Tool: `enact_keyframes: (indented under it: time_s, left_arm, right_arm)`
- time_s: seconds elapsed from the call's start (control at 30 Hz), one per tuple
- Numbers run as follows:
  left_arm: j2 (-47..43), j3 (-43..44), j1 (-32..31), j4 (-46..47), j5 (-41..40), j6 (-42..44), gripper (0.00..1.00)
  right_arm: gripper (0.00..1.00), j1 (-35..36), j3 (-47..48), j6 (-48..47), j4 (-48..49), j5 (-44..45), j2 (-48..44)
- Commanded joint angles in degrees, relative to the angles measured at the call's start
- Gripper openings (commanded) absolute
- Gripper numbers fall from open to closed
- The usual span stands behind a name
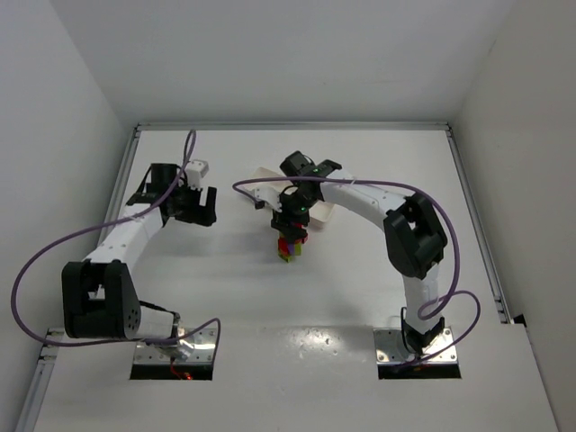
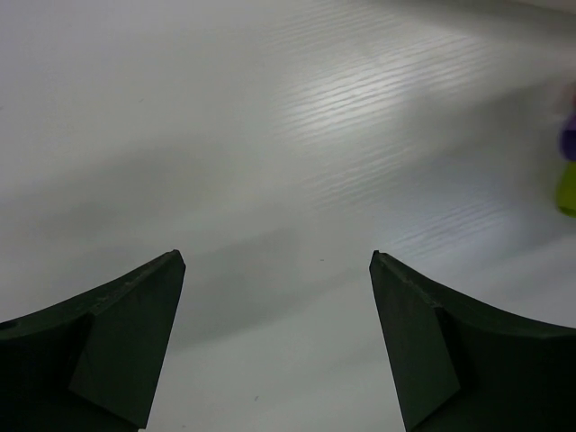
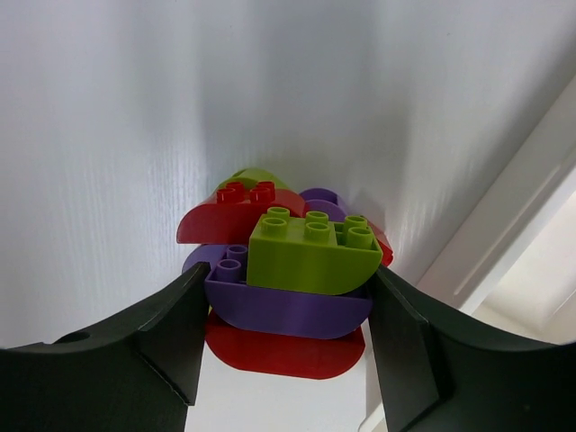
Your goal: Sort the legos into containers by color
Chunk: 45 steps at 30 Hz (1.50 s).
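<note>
Fingers [image 2: 117, 333] of the left pincer [image 2: 277, 261] stand spread over the worktop [image 2: 270, 135], the piled red, purple and yellow-green legos [image 3: 236, 218] lying off to its right between the right pincer [image 3: 290, 273] jaws, which flank a purple brick [image 3: 288, 310], pinched or not I cannot tell, with the white tray [image 3: 490, 243] just right.

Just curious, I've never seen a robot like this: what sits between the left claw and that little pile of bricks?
Nothing: the top view shows only bare white table between the left gripper and the lego pile.
</note>
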Motion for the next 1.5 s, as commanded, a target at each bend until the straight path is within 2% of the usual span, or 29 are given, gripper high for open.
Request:
enact_keyframes:
  time_s: [0.0,0.13,0.27,0.37,0.47,0.7,1.2,1.4,1.47]
  left_arm:
    - [-3.8,3.8,0.5,0.9,12.8,-1.8,0.9]
    - [-4.6,5.6,0.5,-0.3,30.0,-5.3,0.9]
    - [-1.6,6.7,0.5,-0.3,41.3,-10.8,0.9]
    - [1.7,8.3,0.5,-0.3,46.0,-13.7,0.85]
    - [3.6,10.2,0.5,-0.8,49.4,-15.0,0.85]
    - [4.7,12.7,0.5,-0.8,52.0,-15.5,0.85]
    - [6.9,12.2,-2.4,-0.8,51.4,-14.5,0.84]
    - [8.7,13.3,-2.9,-0.8,52.0,-14.5,0.74]
    - [9.3,13.3,-3.4,-0.8,52.5,-14.5,0.67]
  right_arm:
    - [0.17,0.0,3.0,1.6,0.7,-2.2,-5.8]
    - [0.11,0.6,4.3,5.2,5.6,-3.4,-8.6]
    - [0.1,2.4,5.4,7.8,9.3,-4.4,-9.1]
    - [0.09,3.0,5.4,9.2,12.1,-3.9,-9.7]
    - [0.09,4.2,5.4,9.2,12.7,-2.8,-9.7]
    - [0.09,5.9,6.5,9.2,13.2,-1.6,-9.2]
    - [0.09,7.6,8.9,9.7,13.2,0.6,-6.8]
    - [0.09,8.7,9.5,9.7,13.7,1.1,-6.3]
    - [0.09,8.7,9.5,9.7,13.7,1.6,-6.3]
